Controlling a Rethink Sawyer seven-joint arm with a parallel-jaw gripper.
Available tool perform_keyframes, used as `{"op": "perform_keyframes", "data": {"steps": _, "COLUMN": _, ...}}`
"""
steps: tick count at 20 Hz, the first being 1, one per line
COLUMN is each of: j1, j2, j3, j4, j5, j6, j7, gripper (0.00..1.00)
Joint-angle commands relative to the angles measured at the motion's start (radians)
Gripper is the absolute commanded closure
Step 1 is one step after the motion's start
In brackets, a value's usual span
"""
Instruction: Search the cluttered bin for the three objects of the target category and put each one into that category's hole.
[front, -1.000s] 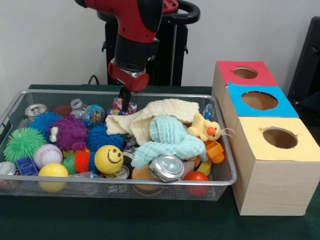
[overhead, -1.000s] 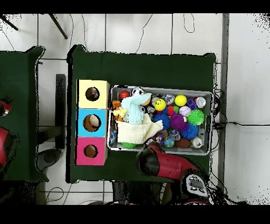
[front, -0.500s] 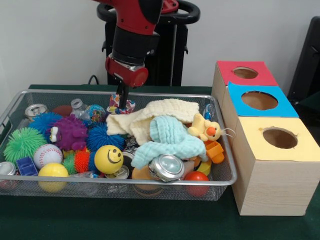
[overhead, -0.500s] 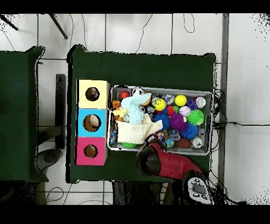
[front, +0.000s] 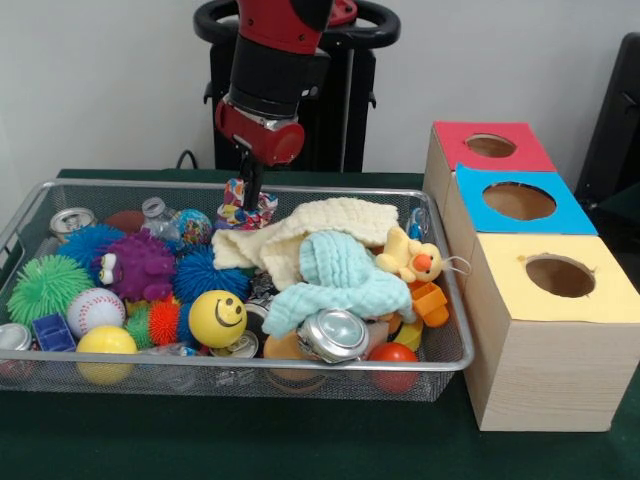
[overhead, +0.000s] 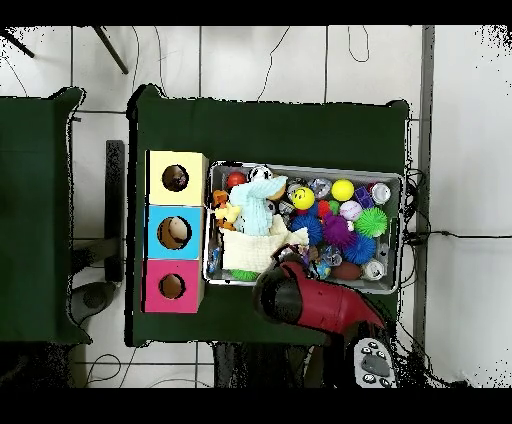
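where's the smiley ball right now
In the front view the yellow smiley ball sits near the front rim of the wire bin, left of the silver can and right of the baseball.

Table (front: 300, 450): lying under a dark green cloth, carrying the bin and the box row.
Wire mesh bin (front: 150, 385): sitting directly on the cloth, taking up the table from the centre toward 9 o'clock in the front view.
Wooden box row (front: 540, 370): standing directly on the cloth just beside the bin, at 3 o'clock of it in the front view, showing yellow, blue and red tops, each with a round hole.
Second green table (overhead: 35, 215): standing apart at 9 o'clock in the overhead view.
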Motion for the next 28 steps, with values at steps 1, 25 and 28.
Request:
{"op": "perform_keyframes", "data": {"steps": 1, "j1": 0.054, "j2": -0.028, "j3": 0.004, "j4": -0.167, "j5": 0.112, "j6": 0.202, "j7": 0.114, "gripper": 1.0}}
{"op": "perform_keyframes", "data": {"steps": 25, "j1": 0.267, "j2": 0.03, "j3": -0.112, "j4": -0.494, "j5": 0.269, "j6": 0.558, "j7": 0.23, "gripper": 1.0}}
{"op": "perform_keyframes", "data": {"steps": 28, "j1": 0.292, "j2": 0.053, "j3": -0.129, "j4": -0.539, "j5": 0.295, "j6": 0.592, "j7": 0.255, "gripper": 1.0}}
